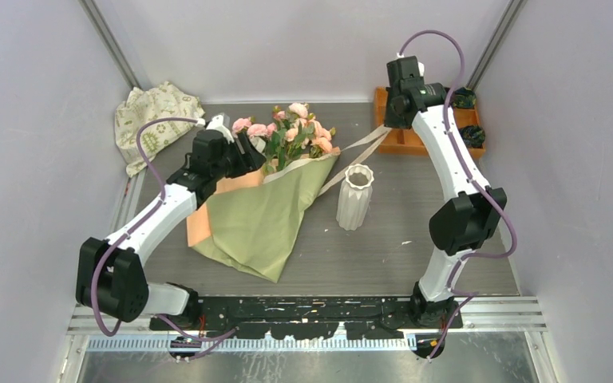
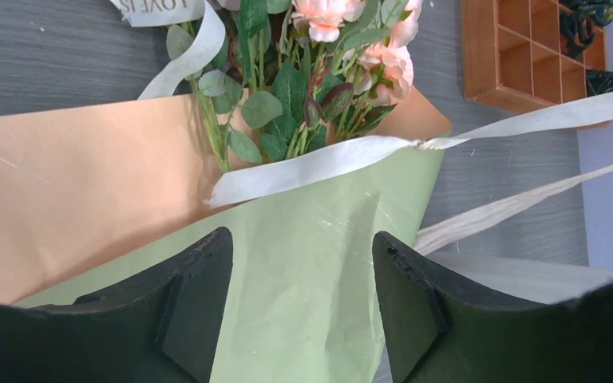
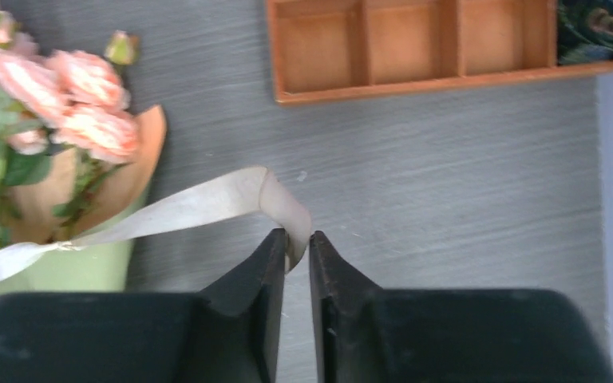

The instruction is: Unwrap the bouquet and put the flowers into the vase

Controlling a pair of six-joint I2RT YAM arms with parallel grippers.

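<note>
Top external view: the bouquet lies flat on the grooved grey table. It is a matte olive-green paper cone lined orange, with ruffled pink flowers spilling from its mouth. Just beside it the ribbed white ceramic vase stands upright. The left gripper hangs spread wide over the green paper. The right gripper pinches the flat cream ribbon between nearly closed fingers.

grey table, bouquet, vase (upright), tray, cloth
</note>
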